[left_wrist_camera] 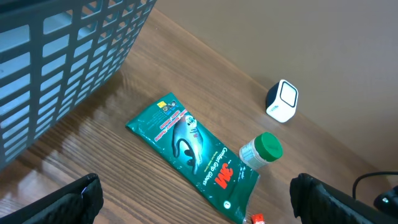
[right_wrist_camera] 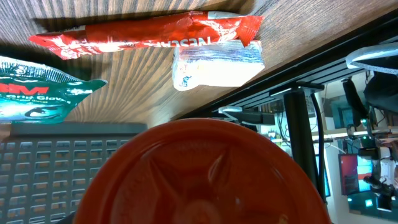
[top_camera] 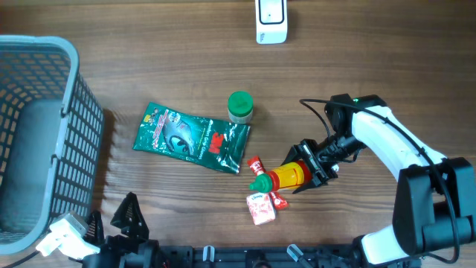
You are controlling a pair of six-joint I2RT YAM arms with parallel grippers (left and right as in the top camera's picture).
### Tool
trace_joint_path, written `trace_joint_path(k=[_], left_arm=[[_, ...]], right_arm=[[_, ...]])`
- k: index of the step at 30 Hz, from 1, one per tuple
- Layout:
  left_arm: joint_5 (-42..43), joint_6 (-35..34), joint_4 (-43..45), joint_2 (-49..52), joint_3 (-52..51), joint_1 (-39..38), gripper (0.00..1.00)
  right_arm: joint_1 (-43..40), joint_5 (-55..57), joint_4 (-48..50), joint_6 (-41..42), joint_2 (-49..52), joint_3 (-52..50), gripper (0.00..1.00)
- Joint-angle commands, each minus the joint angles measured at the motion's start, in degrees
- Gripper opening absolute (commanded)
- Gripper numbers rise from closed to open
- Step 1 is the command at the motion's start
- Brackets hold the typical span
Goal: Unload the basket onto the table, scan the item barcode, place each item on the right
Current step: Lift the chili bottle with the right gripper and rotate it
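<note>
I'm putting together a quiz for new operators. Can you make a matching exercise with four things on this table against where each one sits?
Things:
1. white scanner
2. green 3M glove packet
3. green-lidded jar
4. yellow and red bottle

Places:
A. held in the right gripper
B. upright at the packet's corner
C. far edge, apart from the rest
D. flat between the basket and the jar

Pairs: 1-C, 2-D, 3-B, 4-A

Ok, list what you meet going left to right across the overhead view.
basket → green packet → green-lidded jar → scanner → right gripper, shut on the bottle.
</note>
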Motion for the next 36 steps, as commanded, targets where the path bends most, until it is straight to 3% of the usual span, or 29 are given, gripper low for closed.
trace_joint_path(k=[1, 5, 8, 14, 23, 24, 26, 28, 32, 36], left_arm=[[0.26, -0.35, 0.20, -0.46, 0.15, 0.42, 1.00], [0.26, -0.35, 0.17, -0.46, 0.15, 0.42, 1.00], [0.26, -0.35, 0.17, -0.46, 0.15, 0.42, 1.00], [0.26, -0.35, 0.20, -0.46, 0.15, 0.42, 1.00], [0.26, -0.35, 0.20, -0.48, 0.15, 0.42, 1.00], [0.26, -0.35, 0.20, -0.46, 0.15, 0.42, 1.00], [0.26, -0.35, 0.20, -0.48, 0.15, 0.42, 1.00], [0.26, -0.35, 0.20, -0.48, 0.15, 0.42, 1.00], [0.26, -0.35, 0.20, -0.46, 0.15, 0.42, 1.00], [0.26, -0.35, 0.20, -0.46, 0.15, 0.42, 1.00]], right_arm=[[-0.31, -2.23, -2.71, 3.85, -1.16, 1.09, 0.59], [-0.28, -0.28, -3.65, 16.37, -1.05, 1.09, 0.63], [-0.28, -0.44, -5.25, 21.24, -0.59, 1.09, 0.63], [-0.28, 1.07, -7.78, 23.78, 5.05, 1.09, 0.63], [-0.28, 2.82, -8.83, 12.87, 9.09, 1.09, 0.58], [-0.28, 3.48, -8.83, 9.90, 9.09, 1.09, 0.55], [-0.31, 3.93, -8.59, 1.73, 9.07, 1.09, 0.36], [-0.31, 3.76, -8.57, -2.03, 9.07, 1.09, 0.32], [-0.31, 2.73, -5.79, -4.37, 9.07, 1.09, 0.35], [-0.31, -3.39, 6.43, -7.39, 9.07, 1.09, 0.32]])
